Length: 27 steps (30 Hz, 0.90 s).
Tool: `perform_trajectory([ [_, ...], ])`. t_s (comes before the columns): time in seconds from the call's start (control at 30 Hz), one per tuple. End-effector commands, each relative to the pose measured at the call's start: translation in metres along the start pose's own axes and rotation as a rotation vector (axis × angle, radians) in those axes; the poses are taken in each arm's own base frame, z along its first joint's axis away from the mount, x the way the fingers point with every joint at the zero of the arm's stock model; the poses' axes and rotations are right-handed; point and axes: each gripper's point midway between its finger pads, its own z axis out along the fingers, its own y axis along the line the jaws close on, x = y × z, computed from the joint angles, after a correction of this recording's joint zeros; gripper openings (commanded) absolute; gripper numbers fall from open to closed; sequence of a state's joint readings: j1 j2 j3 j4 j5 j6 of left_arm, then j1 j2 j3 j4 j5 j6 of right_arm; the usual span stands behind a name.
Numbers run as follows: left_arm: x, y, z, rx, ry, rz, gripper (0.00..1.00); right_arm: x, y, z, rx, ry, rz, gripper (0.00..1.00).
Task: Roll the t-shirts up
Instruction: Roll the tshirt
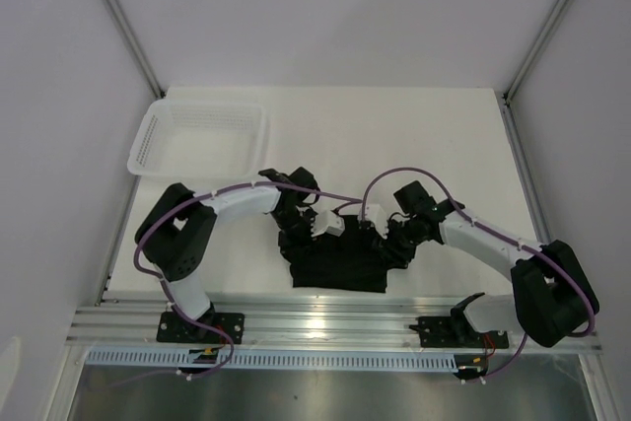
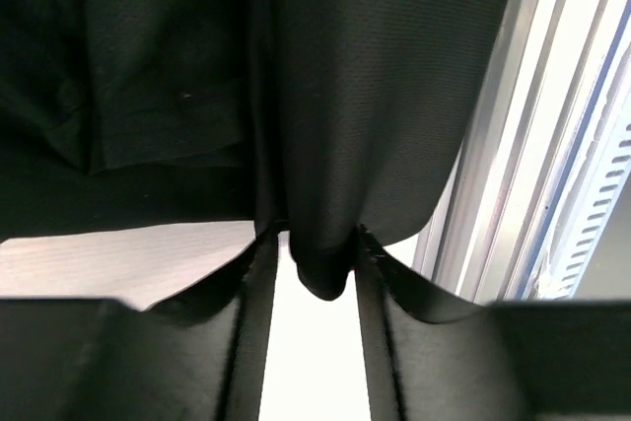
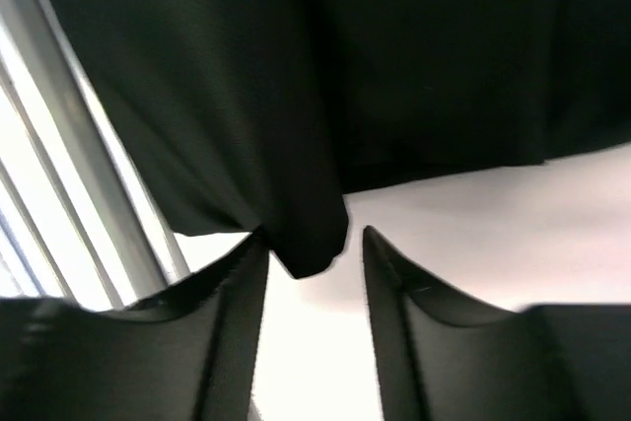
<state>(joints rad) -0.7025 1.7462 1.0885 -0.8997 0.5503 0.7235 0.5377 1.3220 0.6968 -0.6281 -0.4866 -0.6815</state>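
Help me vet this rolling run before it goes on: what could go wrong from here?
Cloth of the t-shirt lies between the parted fingers of the left gripper and right gripper; it may snag if they withdraw, undoing the fold. The shirt also sits close to the metal rail and might slide onto it.

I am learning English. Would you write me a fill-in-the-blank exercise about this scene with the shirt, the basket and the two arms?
1. The t-shirt lying on the table is ___ in colour.
2. The white mesh basket stands at the table's far ___ corner.
3. The jaws of the right pincer stand ___, with a corner of the t-shirt between them.
Missing words: black; left; open.
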Motion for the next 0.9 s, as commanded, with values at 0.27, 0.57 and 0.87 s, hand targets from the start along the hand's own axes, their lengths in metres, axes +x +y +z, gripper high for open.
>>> perform_trajectory([
  [0.27, -0.029, 0.036, -0.033, -0.142, -0.086, -0.063, 0.48, -0.015, -0.034, -0.032, 0.184, -0.088, 0.046, 0.59],
  [0.57, -0.037, 0.031, -0.066, -0.213, -0.136, -0.064, 0.47, -0.036, -0.028, -0.057, 0.201, -0.153, 0.06, 0.52],
  [0.87, -0.036, -0.018, -0.037, -0.14, -0.11, -0.049, 0.38, -0.066, 0.035, -0.024, -0.051, -0.264, 0.086, 0.17],
])
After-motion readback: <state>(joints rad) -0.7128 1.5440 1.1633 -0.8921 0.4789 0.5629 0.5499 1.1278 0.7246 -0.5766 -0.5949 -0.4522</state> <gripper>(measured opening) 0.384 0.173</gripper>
